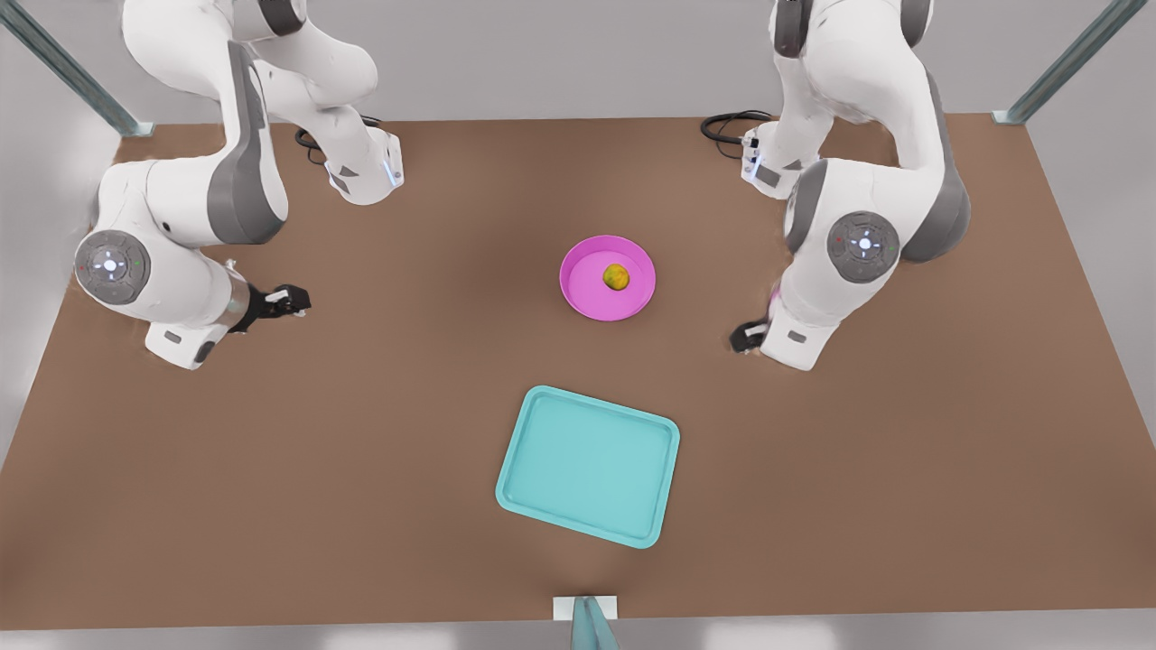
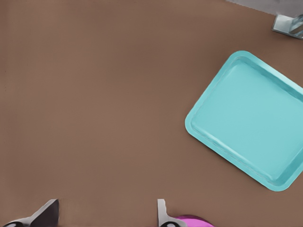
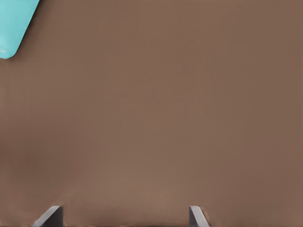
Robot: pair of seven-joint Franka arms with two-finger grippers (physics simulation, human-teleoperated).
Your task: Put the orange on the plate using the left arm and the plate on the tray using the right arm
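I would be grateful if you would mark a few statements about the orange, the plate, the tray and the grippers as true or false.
1. The orange lies on the plate. True.
2. The plate stands on the tray. False: it rests on the table, apart from the tray.
3. The left gripper and the right gripper both have their fingers open. True.
4. The right gripper holds the plate. False: it holds nothing and sits at the front view's left, well apart from the plate.
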